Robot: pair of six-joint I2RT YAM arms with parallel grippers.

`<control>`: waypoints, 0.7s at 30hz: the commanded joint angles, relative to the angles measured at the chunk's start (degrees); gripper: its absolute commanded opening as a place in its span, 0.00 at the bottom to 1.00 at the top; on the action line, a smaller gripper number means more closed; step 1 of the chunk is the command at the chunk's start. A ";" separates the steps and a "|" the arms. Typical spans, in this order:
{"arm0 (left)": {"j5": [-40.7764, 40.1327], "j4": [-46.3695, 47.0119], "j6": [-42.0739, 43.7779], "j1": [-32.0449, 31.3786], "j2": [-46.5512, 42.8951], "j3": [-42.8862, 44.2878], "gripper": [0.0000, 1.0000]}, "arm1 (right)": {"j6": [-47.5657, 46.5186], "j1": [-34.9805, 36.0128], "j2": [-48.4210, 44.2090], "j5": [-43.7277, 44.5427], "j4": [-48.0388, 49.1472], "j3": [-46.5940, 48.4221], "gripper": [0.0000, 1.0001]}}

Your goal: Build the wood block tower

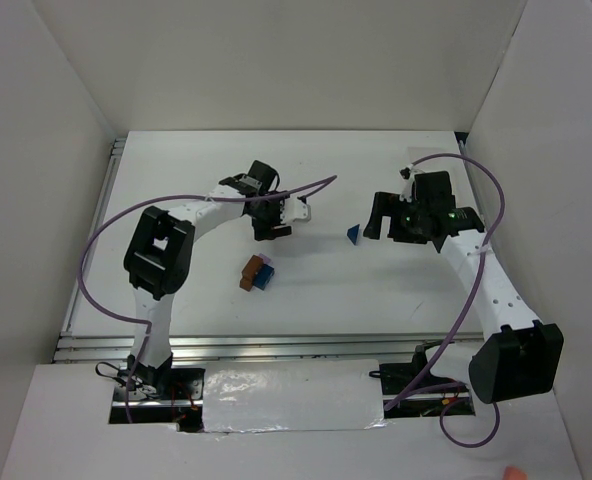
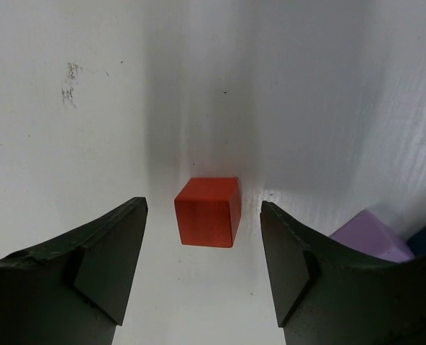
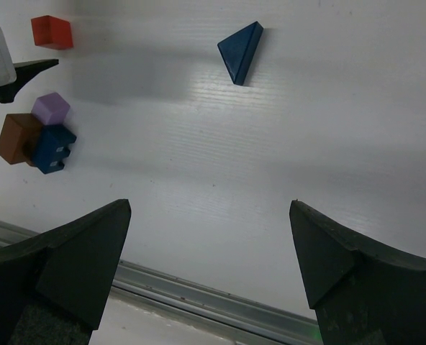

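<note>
Robot lab test cell

You work inside plain white panel walls [image 1: 276, 60] boxing in a white table [image 1: 376, 290]; a left arm [image 1: 161, 250] and right arm [image 1: 486, 290] stand bolted at its near edge, purple cables [image 1: 82, 270] loop loose, and an aluminium rail [image 1: 276, 346] frames the front.

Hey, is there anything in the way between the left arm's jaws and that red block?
Nothing visible. The red block sits on the bare white table, in line with the gap of the open left jaws and touching neither. The purple block lies at the right edge of the wrist view, clear of that path.
</note>
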 commanded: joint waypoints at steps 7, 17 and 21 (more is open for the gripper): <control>0.42 2.69 -2.06 0.55 1.36 -0.22 0.56 | -0.34 -0.41 -1.38 0.60 0.43 -0.19 1.00; 3.40 -1.52 -1.97 0.55 1.63 2.24 0.22 | -1.13 -1.02 -4.72 0.43 1.66 -1.95 1.00; 8.31 -8.18 -1.71 0.46 0.40 7.32 0.12 | -1.66 -1.03 -6.47 -1.41 3.85 -3.79 1.00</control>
